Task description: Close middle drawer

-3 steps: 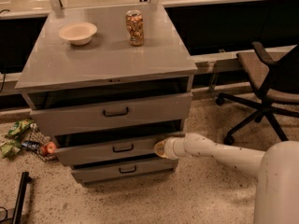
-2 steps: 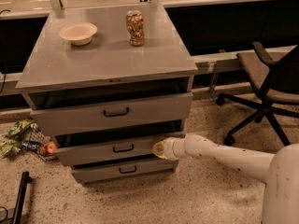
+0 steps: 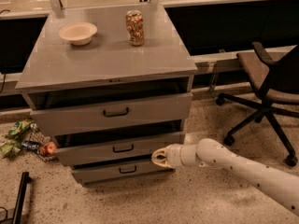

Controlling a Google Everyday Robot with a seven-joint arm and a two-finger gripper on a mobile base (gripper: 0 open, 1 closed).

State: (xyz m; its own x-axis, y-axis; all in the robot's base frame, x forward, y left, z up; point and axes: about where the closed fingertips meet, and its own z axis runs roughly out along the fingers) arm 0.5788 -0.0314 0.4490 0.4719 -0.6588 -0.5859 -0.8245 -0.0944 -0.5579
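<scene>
The grey cabinet [image 3: 107,62] has three drawers, all pulled out a little. The middle drawer [image 3: 93,149] is the low, wide grey front with a small black handle [image 3: 122,148]; a dark gap shows above it. My gripper [image 3: 158,157] is at the end of the white arm [image 3: 233,164]. It sits clear of the right part of the middle drawer's front, just right of the handle. The top drawer [image 3: 112,112] is above it and the bottom drawer [image 3: 121,169] below.
A white bowl [image 3: 78,32] and a patterned can [image 3: 135,28] stand on the cabinet top. A black office chair [image 3: 268,87] is at the right. Snack bags and an apple [image 3: 48,148] lie on the floor at the left. A black object [image 3: 19,197] lies bottom left.
My gripper and arm have moved back a little from the middle drawer's front. The drawer looks nearly the same.
</scene>
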